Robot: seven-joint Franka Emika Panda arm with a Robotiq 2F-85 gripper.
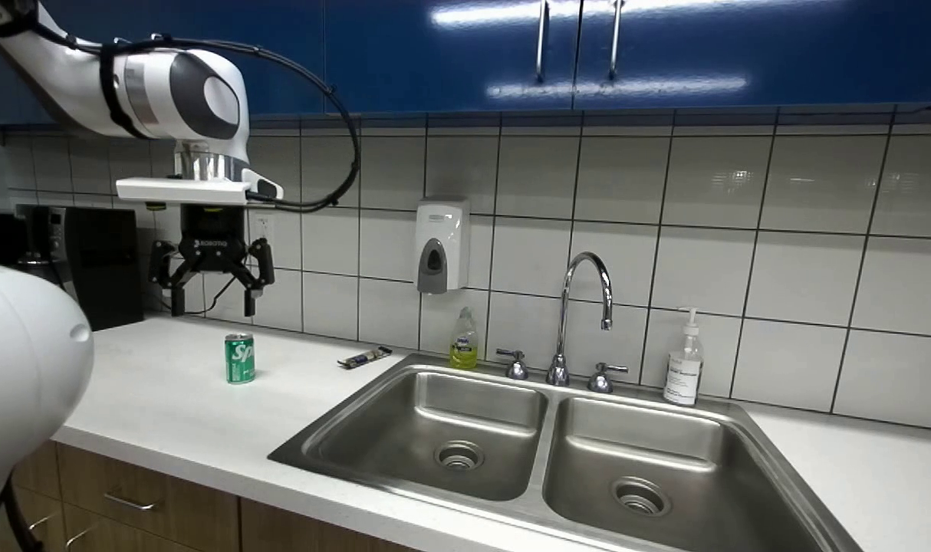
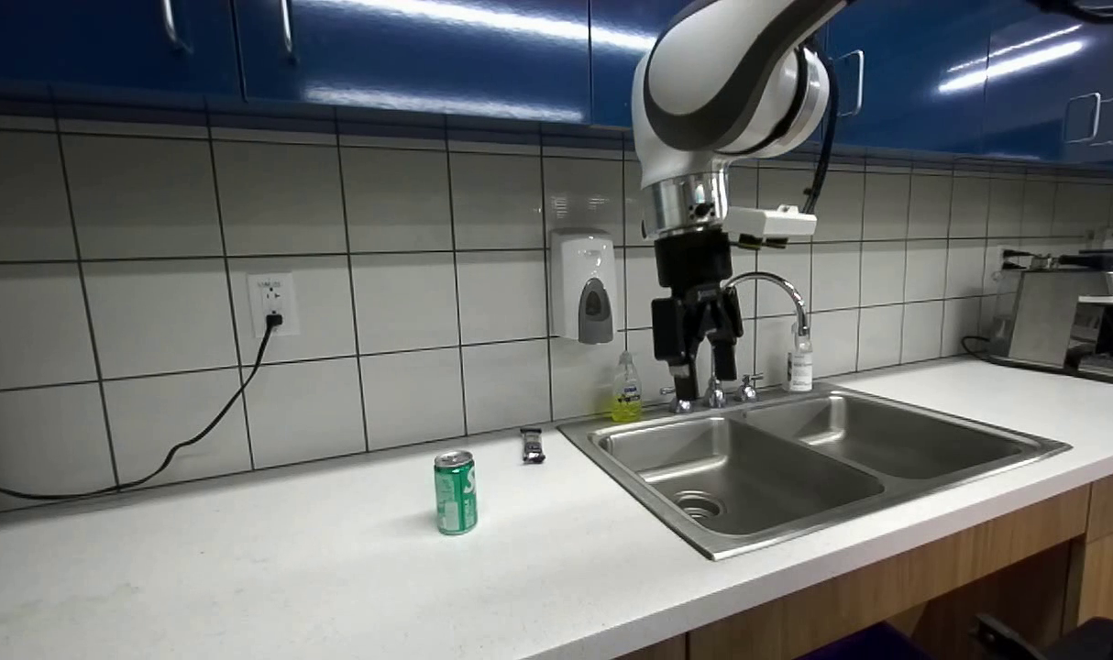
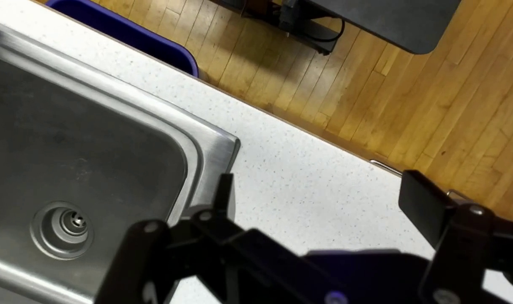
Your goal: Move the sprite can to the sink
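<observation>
A rounded white part of the robot arm (image 1: pixel 24 383) bulges in at the edge of an exterior view, closest to the lens. Beyond it hangs the gripper (image 1: pixel 213 303), pointing down, its fingers spread wide and holding nothing; the wrist view shows them standing well apart, with bare speckled surface (image 3: pixel 307 202) between them and a corner of the sink (image 3: pixel 218 156) in view beyond one finger.

The sprite can (image 1: pixel 240 359), green with a silvery top, stands upright on the surface, outside the sink and apart from the gripper. Between the can and the sink, nearer the tiled wall (image 1: pixel 534 176), lies a small dark packet (image 1: pixel 364 357).

The steel sink has two basins side by side, each with a round drain. A curved chrome faucet (image 1: pixel 562 330) rises behind them between two lever handles (image 1: pixel 516 366). A bottle of yellow-green liquid (image 1: pixel 464 349) stands near the sink's back corner, and a pump bottle (image 1: pixel 683 372) stands past the faucet. A white dispenser (image 1: pixel 444 238) is fixed to the wall above, and blue cabinets (image 1: pixel 435 69) run along the top.

In an exterior view a black plug (image 2: pixel 274 320) sits in a wall outlet (image 2: pixel 287 291), and a metal appliance (image 2: pixel 1042 316) stands on the surface farther along, past the sink. In the wrist view, a wooden floor (image 3: pixel 451 105) and a purple container (image 3: pixel 129 36) show beyond the surface's edge.
</observation>
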